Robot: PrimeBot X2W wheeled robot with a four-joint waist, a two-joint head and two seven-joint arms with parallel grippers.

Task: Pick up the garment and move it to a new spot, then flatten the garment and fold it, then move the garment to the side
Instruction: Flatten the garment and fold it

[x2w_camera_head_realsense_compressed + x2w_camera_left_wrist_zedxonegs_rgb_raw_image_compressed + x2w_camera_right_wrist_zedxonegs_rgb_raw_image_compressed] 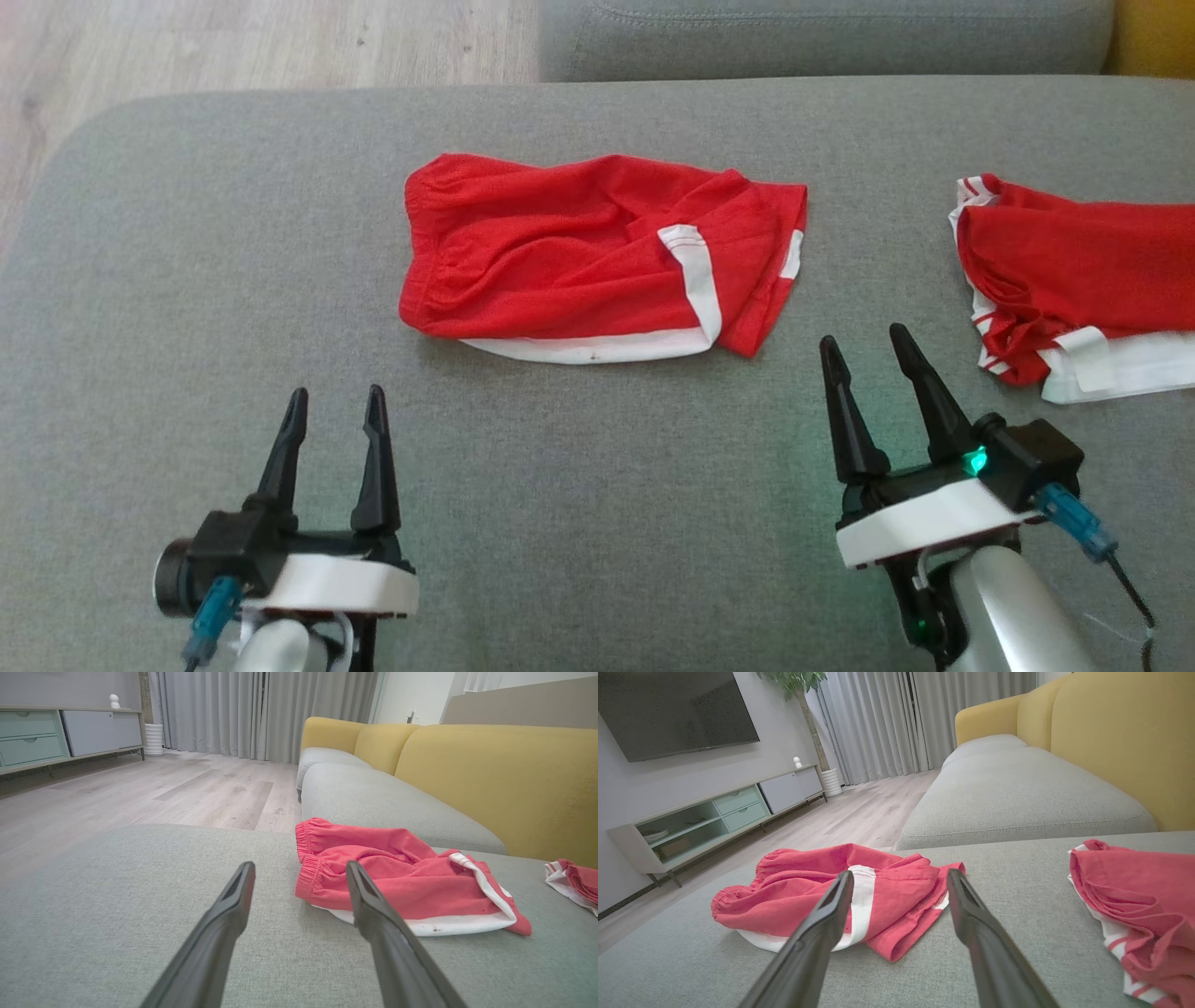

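The garment (579, 257) is a pair of red shorts with white trim, lying loosely folded on the grey cushion (187, 280) in the middle of the head view. It also lies ahead and right of the fingers in the left wrist view (402, 877) and behind the fingers in the right wrist view (831, 891). My left gripper (334, 403) hovers open at the lower left, well short of the garment. My right gripper (864, 340) stands open at the lower right, just below the garment's right end. Neither holds anything.
A second red and white garment (1074, 280) lies at the cushion's right edge. Beyond the cushion are another grey seat (822, 37), yellow sofa backs (490, 774) and wooden floor (233, 47). A low TV cabinet (714, 812) stands across the room.
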